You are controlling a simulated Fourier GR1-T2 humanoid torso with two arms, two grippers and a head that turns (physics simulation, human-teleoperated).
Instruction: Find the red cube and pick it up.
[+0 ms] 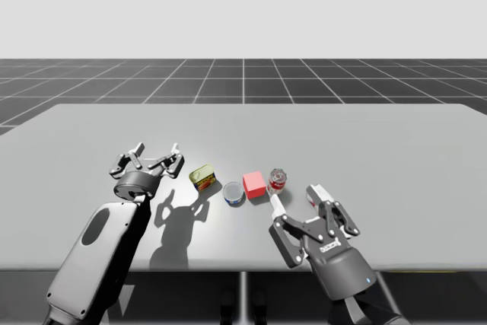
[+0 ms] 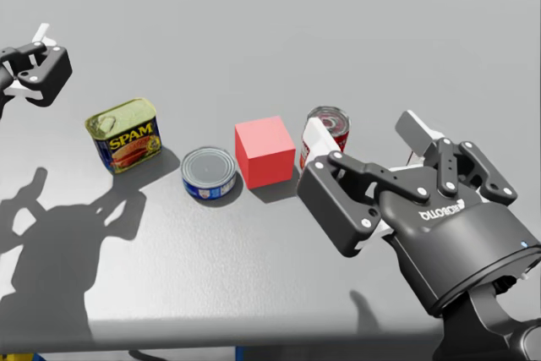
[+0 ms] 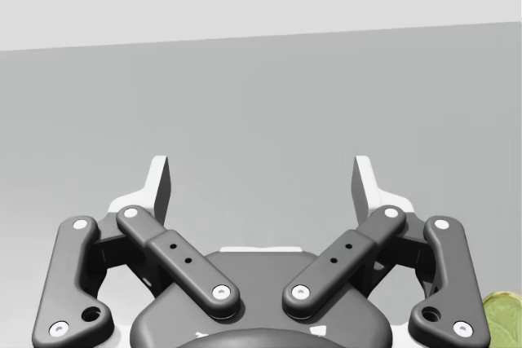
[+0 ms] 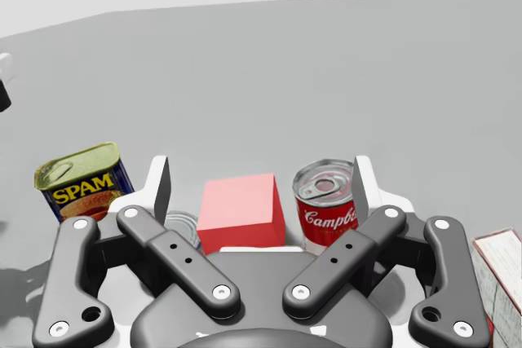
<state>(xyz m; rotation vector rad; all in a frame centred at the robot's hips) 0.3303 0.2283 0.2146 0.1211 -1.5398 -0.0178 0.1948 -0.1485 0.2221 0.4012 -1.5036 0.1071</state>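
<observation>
The red cube [image 1: 254, 185] [image 2: 265, 150] rests on the grey table [image 1: 380, 135] in a row of cans. My right gripper [image 1: 295, 197] [image 2: 365, 137] [image 4: 261, 189] is open, a little short of the cube and to its right. In the right wrist view the red cube [image 4: 241, 209] lies just ahead, in line with the gap between the fingers and untouched. My left gripper [image 1: 156, 150] [image 3: 261, 189] hovers open over bare table at the left, with nothing between its fingers.
Right of the cube stands a red round can [image 1: 278, 179] [image 2: 330, 128] [image 4: 326, 201], close to my right gripper's left finger. Left of it are a blue round can [image 1: 234, 192] [image 2: 209, 173] and a blue-and-yellow rectangular can [image 1: 202, 177] [image 2: 127, 134] [image 4: 86, 181]. A white-and-red box [image 4: 497, 275] lies beside my right gripper.
</observation>
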